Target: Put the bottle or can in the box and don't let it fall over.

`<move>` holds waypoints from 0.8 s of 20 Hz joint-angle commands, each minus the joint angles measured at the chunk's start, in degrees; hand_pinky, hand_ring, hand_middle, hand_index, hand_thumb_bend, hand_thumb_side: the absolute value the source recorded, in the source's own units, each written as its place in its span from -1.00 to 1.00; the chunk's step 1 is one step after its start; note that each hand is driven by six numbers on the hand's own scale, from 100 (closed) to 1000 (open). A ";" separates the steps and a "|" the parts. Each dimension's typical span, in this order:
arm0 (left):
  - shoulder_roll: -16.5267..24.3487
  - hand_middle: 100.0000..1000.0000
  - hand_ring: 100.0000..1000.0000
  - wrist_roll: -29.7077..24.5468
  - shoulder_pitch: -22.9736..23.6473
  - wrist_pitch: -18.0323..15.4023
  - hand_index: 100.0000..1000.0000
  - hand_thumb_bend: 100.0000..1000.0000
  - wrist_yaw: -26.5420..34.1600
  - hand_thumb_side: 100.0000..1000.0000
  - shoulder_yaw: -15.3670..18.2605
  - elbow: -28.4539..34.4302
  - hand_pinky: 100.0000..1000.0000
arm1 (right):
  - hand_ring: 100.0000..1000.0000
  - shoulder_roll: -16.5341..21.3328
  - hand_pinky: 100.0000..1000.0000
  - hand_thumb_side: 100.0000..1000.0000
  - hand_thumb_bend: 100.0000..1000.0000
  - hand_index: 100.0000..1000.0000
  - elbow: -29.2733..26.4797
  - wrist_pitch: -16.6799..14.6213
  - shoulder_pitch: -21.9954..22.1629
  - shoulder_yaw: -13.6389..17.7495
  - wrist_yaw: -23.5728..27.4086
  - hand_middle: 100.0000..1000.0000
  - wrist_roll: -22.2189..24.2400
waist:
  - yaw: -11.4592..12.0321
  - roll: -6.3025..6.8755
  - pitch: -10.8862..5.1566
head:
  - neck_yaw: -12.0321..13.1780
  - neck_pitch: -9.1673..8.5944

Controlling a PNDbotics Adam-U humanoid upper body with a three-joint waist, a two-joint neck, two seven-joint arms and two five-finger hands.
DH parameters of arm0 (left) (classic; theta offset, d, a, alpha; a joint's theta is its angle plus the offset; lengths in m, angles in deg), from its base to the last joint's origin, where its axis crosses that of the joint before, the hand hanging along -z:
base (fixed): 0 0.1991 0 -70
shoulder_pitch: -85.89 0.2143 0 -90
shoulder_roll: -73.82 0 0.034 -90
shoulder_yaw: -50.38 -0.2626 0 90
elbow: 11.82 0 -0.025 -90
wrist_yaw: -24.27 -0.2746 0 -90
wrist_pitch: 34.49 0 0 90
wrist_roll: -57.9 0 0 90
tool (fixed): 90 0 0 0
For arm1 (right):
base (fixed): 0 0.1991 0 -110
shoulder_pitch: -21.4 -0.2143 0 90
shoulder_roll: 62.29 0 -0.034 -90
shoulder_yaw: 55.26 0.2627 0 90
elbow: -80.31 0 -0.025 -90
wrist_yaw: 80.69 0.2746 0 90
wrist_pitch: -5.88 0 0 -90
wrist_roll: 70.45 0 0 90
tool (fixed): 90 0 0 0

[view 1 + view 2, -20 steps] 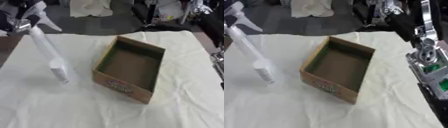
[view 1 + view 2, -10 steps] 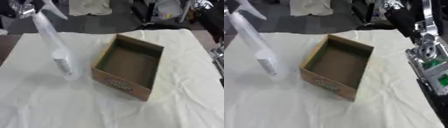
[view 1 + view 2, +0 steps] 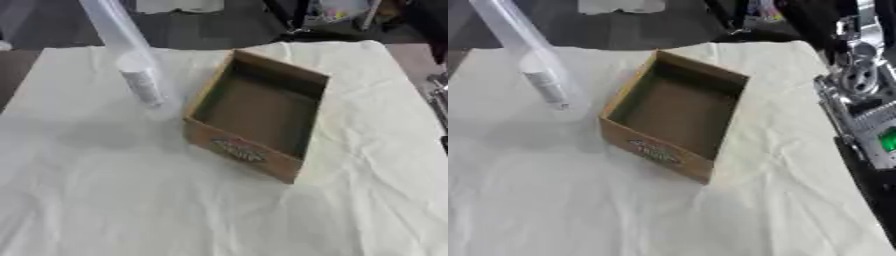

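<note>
A clear plastic spray bottle [image 3: 131, 60] hangs tilted just left of the box, its base with a white label [image 3: 546, 89] lowest. Its top runs out past the upper edge of both views, so whatever holds it is hidden. Its shadow lies on the cloth below and to the left, so the base looks to be off the table. The open cardboard box [image 3: 258, 115] stands in the middle of the table with a printed label on its near wall, and nothing shows inside it. Neither hand is visible; only my right arm's silver and black forearm [image 3: 859, 100] shows at the right edge.
A cream cloth [image 3: 131, 200] with creases covers the table. Dark floor and clutter lie beyond the far edge [image 3: 332, 15]. My right forearm stands close to the table's right side.
The bottle has risen and moved right, closer to the box's left wall. Its spray head and my left hand on it have gone out of the top of the picture. The camera has also shifted.
</note>
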 commanded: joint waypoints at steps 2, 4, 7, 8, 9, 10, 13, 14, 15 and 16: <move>0.10 -0.36 -0.54 0.84 -2.70 -0.22 -0.23 -1.00 -0.01 -0.79 1.85 -0.65 0.05 | 0.45 0.92 0.80 -0.25 -1.00 0.46 -0.68 0.16 -0.84 0.39 0.02 0.38 -0.37 | 0.25 -0.05 -1.27 | -0.13 -0.45; -0.16 -0.36 -0.54 0.95 -3.31 -0.32 -0.23 -1.00 -0.02 -0.79 2.02 -1.01 0.05 | 0.45 0.87 0.79 -0.25 -1.00 0.46 -0.68 0.22 -0.96 0.31 0.04 0.38 -0.36 | 0.30 -0.03 -1.20 | -0.11 -0.82; -0.59 -0.36 -0.54 1.21 -4.14 -0.40 -0.23 -1.00 -0.16 -0.80 2.32 -1.53 0.05 | 0.45 0.90 0.79 -0.25 -1.00 0.46 -0.68 0.22 -1.12 0.27 0.05 0.38 -0.37 | 0.30 0.03 -1.07 | -0.06 -1.32; -0.75 -0.36 -0.54 1.28 -4.44 -0.43 -0.23 -1.00 -0.21 -0.80 2.40 -1.69 0.05 | 0.45 0.94 0.79 -0.25 -1.00 0.46 -0.68 0.22 -1.15 0.27 0.05 0.38 -0.38 | 0.29 0.07 -1.01 | -0.04 -1.42; -0.99 -0.36 -0.54 1.39 -4.78 -0.44 -0.23 -1.00 -0.20 -0.80 2.52 -1.91 0.05 | 0.45 0.99 0.79 -0.24 -1.00 0.46 -0.68 0.23 -1.18 0.25 0.03 0.38 -0.37 | 0.28 0.13 -0.94 | -0.01 -1.51; -1.23 -0.36 -0.54 1.50 -5.08 -0.44 -0.23 -1.00 -0.15 -0.78 2.62 -2.12 0.05 | 0.45 1.00 0.79 -0.24 -1.00 0.46 -0.68 0.25 -1.22 0.24 0.02 0.38 -0.36 | 0.25 0.19 -0.88 | 0.04 -1.62; -2.25 -0.36 -0.54 2.20 -6.09 -0.40 -0.24 -1.00 0.69 -0.76 3.02 -2.68 0.05 | 0.45 0.71 0.79 -0.24 -1.00 0.46 -0.68 0.38 -1.68 0.10 0.11 0.38 -0.24 | -0.19 0.49 -0.70 | 0.60 -2.07; -2.54 -0.36 -0.55 2.44 -6.34 -0.40 -0.24 -1.00 1.04 -0.76 3.05 -2.76 0.05 | 0.45 0.55 0.79 -0.24 -1.00 0.46 -0.68 0.43 -1.87 0.04 0.16 0.38 -0.17 | -0.43 0.56 -0.66 | 0.79 -2.17; -2.80 -0.37 -0.55 2.65 -6.57 -0.41 -0.24 -1.00 1.35 -0.76 3.03 -2.81 0.05 | 0.45 0.37 0.79 -0.24 -1.00 0.46 -0.68 0.50 -2.04 -0.01 0.22 0.38 -0.11 | -0.69 0.62 -0.63 | 1.01 -2.23; -2.96 -0.37 -0.55 2.87 -6.73 -0.40 -0.24 -1.00 1.57 -0.76 2.99 -2.87 0.05 | 0.45 0.27 0.79 -0.24 -1.00 0.46 -0.68 0.58 -2.17 -0.05 0.26 0.38 -0.06 | -0.88 0.65 -0.60 | 1.19 -2.28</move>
